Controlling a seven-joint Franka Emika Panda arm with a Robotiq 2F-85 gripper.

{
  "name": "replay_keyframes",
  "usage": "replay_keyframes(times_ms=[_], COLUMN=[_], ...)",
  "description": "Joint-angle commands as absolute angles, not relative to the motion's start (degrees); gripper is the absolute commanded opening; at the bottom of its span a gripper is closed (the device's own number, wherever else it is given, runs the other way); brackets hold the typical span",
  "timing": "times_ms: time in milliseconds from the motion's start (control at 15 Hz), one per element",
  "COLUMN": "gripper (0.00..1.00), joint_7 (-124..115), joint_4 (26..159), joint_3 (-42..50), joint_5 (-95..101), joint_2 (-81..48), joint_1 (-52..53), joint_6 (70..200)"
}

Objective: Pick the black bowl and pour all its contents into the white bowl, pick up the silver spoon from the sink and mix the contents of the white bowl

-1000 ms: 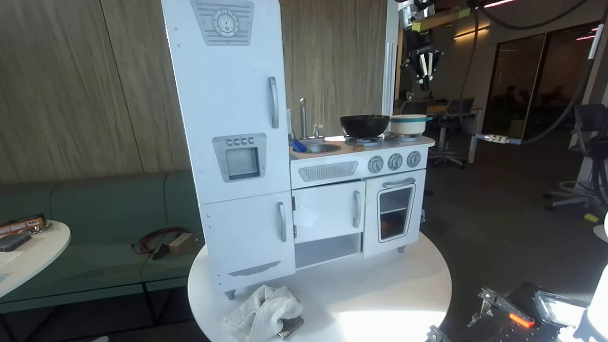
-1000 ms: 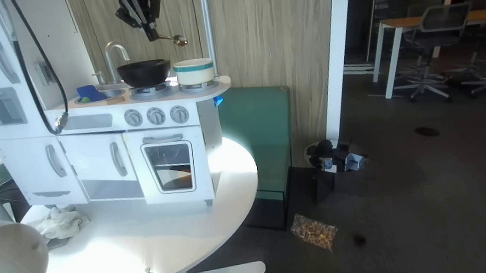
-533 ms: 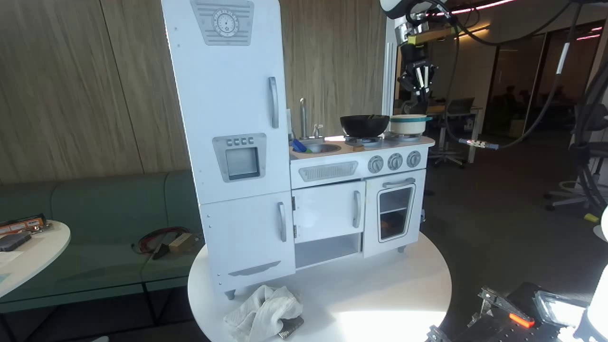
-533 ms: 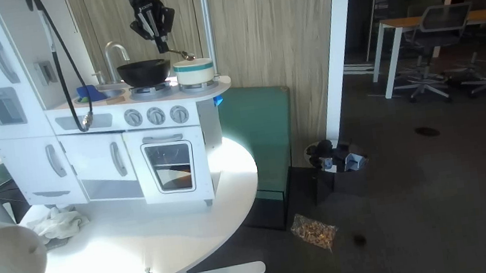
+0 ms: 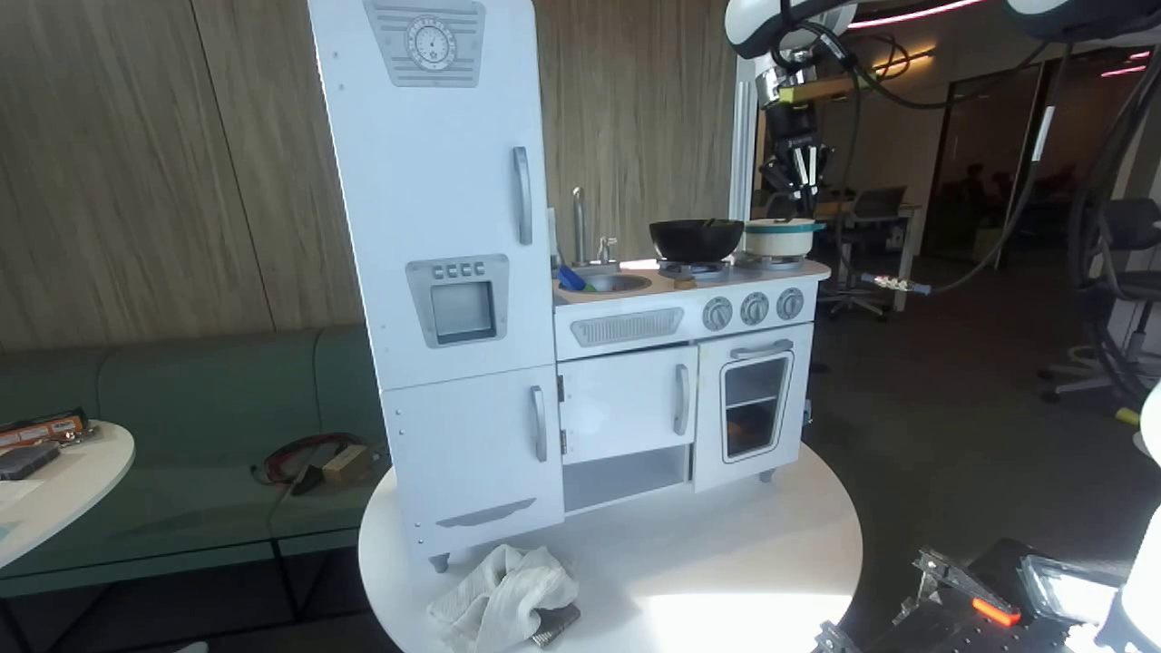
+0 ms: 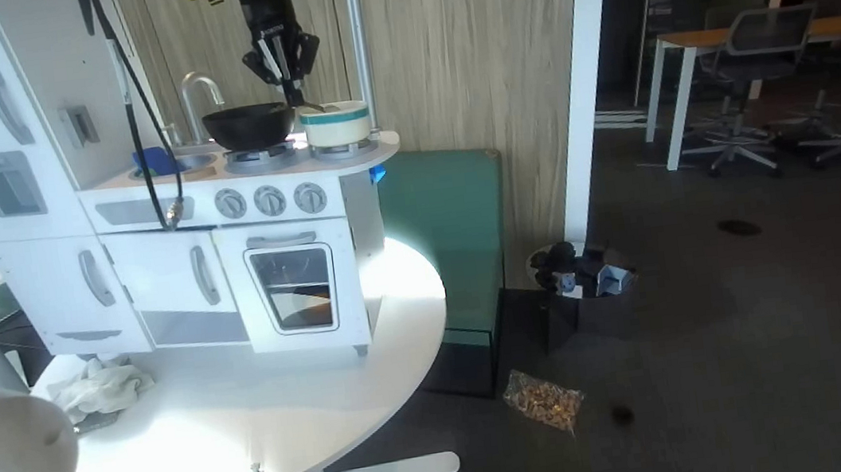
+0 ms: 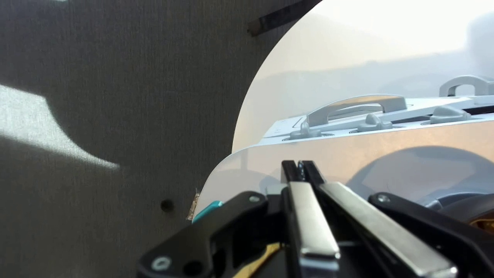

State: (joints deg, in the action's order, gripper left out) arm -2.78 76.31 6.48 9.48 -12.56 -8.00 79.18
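Silver spoon (image 6: pixel 325 108) pinched in end effector (image 6: pixel 294 99), head at mouth of white bowl (image 6: pixel 337 130) on burner (image 6: pixel 343 151); dip depth unclear. Likely mixing start: lower gently, stir small slow circles, avoid pushing rim.

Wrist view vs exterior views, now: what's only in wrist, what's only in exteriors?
Only the wrist view: a thin shiny sliver pinched in the closed gripper, likely the handle of the spoon; also an amber patch at the black bowl, too cropped to identify.

Only the exterior views: the sink, tap and white cloth in both; in an exterior view, the spoon's head at the mouth of the white bowl.

Shared: gripper, black bowl, stove knobs, white table; the white bowl too, though the wrist view catches just a teal piece, apparently its handle.
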Motion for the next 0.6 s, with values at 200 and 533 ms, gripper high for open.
replay_keyframes(times_ms=[200,533], gripper=[0.05,0.05], joint_7=[-2.0,-1.4], joint_4=[73.4,72.8], joint_3=[7.3,6.9], joint_5=[7.4,5.3], joint_2=[-13.6,-15.7], joint_1=[-9.1,-9.2], joint_6=[76.3,76.4])
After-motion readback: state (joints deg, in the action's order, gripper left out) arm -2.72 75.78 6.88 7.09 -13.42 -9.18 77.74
